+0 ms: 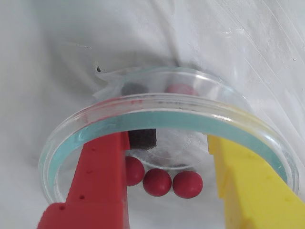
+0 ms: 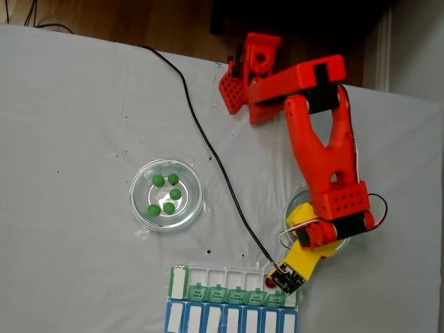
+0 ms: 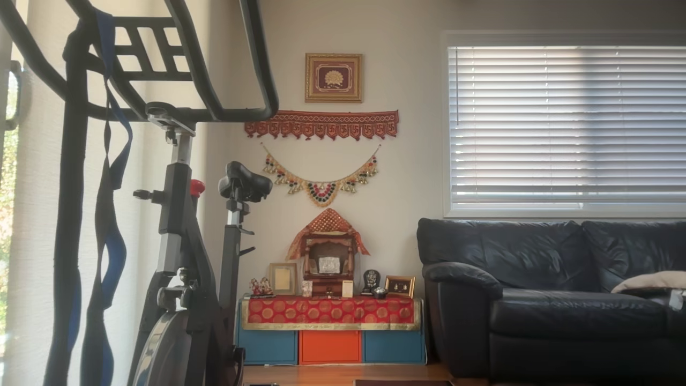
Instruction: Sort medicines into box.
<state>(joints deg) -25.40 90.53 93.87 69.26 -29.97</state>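
So the orange arm is reaching down over the white-covered counter, with its gripper sitting inside a clear glass dish in the wrist view. The fingers are spread apart, red one on the left and yellow one on the right in that view, nothing clamped between them. Three dark red balls sit in a row in the gap near the dish's rim, the leftmost one touching or tucked just behind the red finger. There's also a dark foam-looking block beside the red finger's tip, can't tell what it is.

From the fixed view, the second glass dish sits well apart to the left, holding five green balls clustered near its middle. The pill organiser lies along the bottom edge, green day-labelled lids in a row with open white compartments behind them. One red ball looks to be sitting in a compartment near the right end, just beside the arm's camera module. A blue-framed row of white lids touches the organiser's lower side. A black cable trails across the counter to the arm.

The other view is just the room: exercise bike, black sofa.
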